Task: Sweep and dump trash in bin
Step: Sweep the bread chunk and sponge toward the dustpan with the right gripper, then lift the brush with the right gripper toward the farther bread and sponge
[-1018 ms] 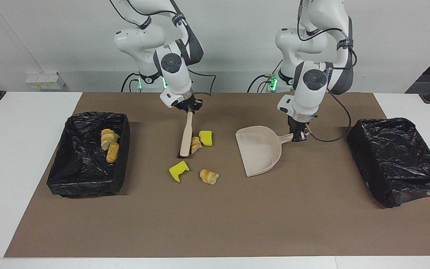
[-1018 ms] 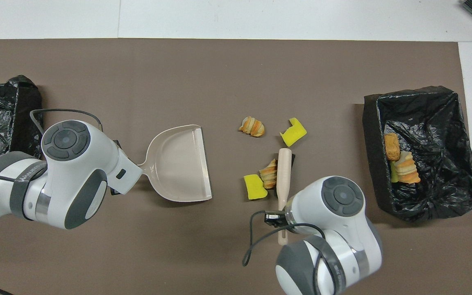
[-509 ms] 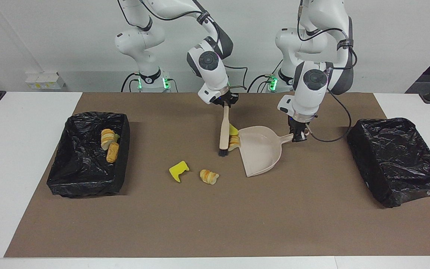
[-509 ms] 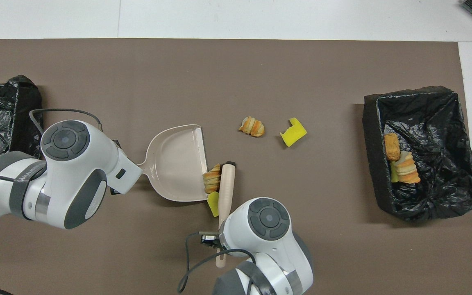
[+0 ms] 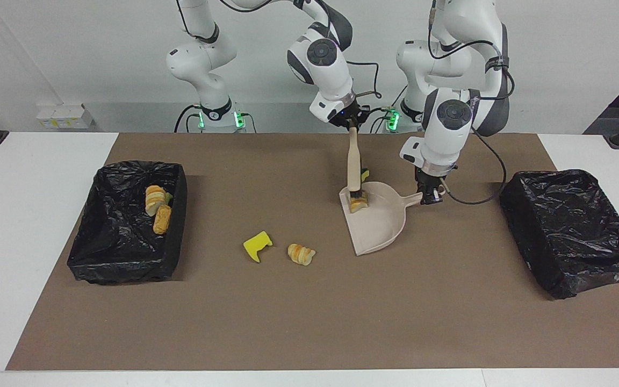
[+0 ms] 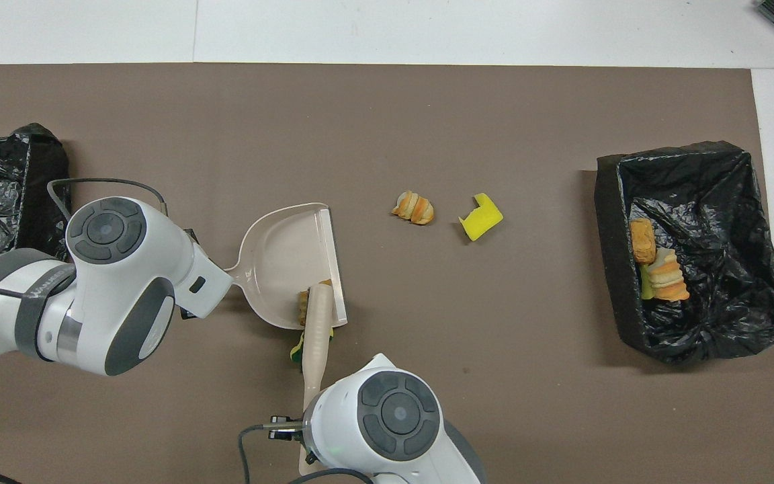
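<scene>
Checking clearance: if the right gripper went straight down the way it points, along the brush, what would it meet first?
Probably the dustpan. The right gripper, shut on the brush handle, points down at the pan's mouth, where a bread lump lies under the bristles; depth is uncertain.

- We see one tan bread lump [image 5: 358, 202] lying inside the dustpan [image 5: 379, 226], at its mouth.
- We see a yellow sponge chunk [image 5: 365, 173] just outside the pan's rim, nearer the robots.
- One yellow chunk [image 5: 257, 245] and one bread lump [image 5: 301, 253] lie loose, close together, on the desk [image 5: 309, 322].
- Two bread lumps [image 5: 158, 208] and a sliver of yellow [image 6: 646, 290] rest in the bin [image 5: 127, 263] toward the right arm's end.
</scene>
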`<act>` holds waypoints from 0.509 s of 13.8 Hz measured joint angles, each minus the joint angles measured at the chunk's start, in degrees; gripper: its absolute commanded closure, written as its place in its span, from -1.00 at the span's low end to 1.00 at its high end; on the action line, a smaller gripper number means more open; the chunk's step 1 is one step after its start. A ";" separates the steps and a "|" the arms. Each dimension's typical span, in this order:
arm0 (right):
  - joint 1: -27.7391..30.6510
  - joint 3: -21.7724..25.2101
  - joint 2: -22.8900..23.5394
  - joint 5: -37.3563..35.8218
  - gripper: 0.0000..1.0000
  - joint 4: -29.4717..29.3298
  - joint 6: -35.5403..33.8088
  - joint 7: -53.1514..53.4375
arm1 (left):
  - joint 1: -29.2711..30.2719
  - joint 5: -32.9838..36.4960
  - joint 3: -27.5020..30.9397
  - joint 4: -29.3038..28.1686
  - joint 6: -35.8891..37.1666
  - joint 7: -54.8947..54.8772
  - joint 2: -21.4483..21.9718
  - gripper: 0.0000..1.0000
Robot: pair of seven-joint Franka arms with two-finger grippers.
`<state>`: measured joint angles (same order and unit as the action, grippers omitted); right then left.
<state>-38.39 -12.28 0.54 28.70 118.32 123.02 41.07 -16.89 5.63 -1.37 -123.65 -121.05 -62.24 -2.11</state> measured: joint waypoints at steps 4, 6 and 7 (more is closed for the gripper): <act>1.99 1.18 -2.27 -0.53 1.00 -1.24 -4.23 0.00 | 0.06 0.00 0.05 -0.01 -0.07 0.00 0.00 1.00; 4.32 1.42 -2.43 -4.33 1.00 -2.51 -7.94 0.00 | 0.06 0.00 0.07 -0.02 -0.10 0.00 0.00 1.00; 5.87 1.45 -2.44 -8.33 1.00 -2.69 -9.67 0.00 | 0.06 0.00 0.07 -0.02 -0.11 0.00 0.00 1.00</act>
<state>-32.53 -10.83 -1.90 20.37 115.62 113.35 41.07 -16.83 5.63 -1.30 -123.68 -121.16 -62.24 -2.12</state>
